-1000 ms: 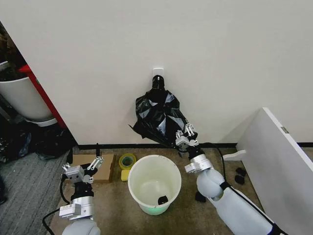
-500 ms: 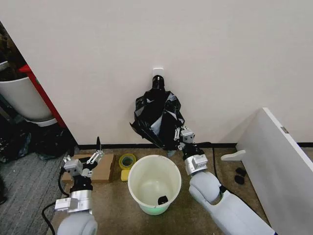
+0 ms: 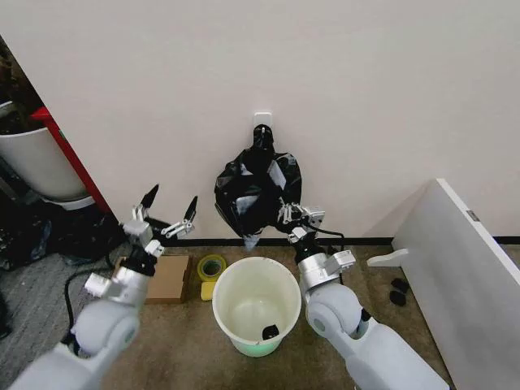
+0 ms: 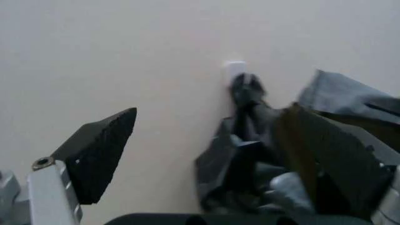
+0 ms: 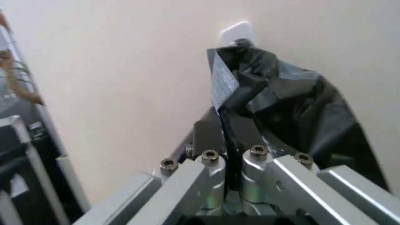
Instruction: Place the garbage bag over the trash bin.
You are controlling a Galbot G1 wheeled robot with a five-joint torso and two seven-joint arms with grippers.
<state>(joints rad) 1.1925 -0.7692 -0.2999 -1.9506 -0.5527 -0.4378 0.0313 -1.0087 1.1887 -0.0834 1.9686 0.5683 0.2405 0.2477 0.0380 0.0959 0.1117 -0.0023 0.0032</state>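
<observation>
The cream-white trash bin (image 3: 226,286) with a pale green base stands open on the floor below a bundle of black bags (image 3: 244,187) hung from a wall hook (image 3: 262,122). My right gripper (image 3: 293,216) is beside the bundle's lower right, above the bin's far rim. It is shut on a thin glossy fold of the garbage bag (image 5: 224,89), which runs down between the right gripper's (image 5: 226,140) fingers. I cannot tell where this bag parts from the bundle. My left gripper (image 3: 172,201) is raised left of the bundle, open and holding nothing. In the left wrist view the left gripper (image 4: 212,159) faces the bundle (image 4: 250,140).
A small black object (image 3: 270,331) lies inside the bin. A yellow-green tape roll (image 3: 212,266) and a cardboard piece (image 3: 168,278) lie on the floor to its left. A white panel (image 3: 463,252) leans at the right. A large white tub with a red frame (image 3: 36,162) stands far left.
My left arm has risen toward the bundle, fingers open. My right gripper has moved left and up with the bag's edge, bunching the bundle together.
</observation>
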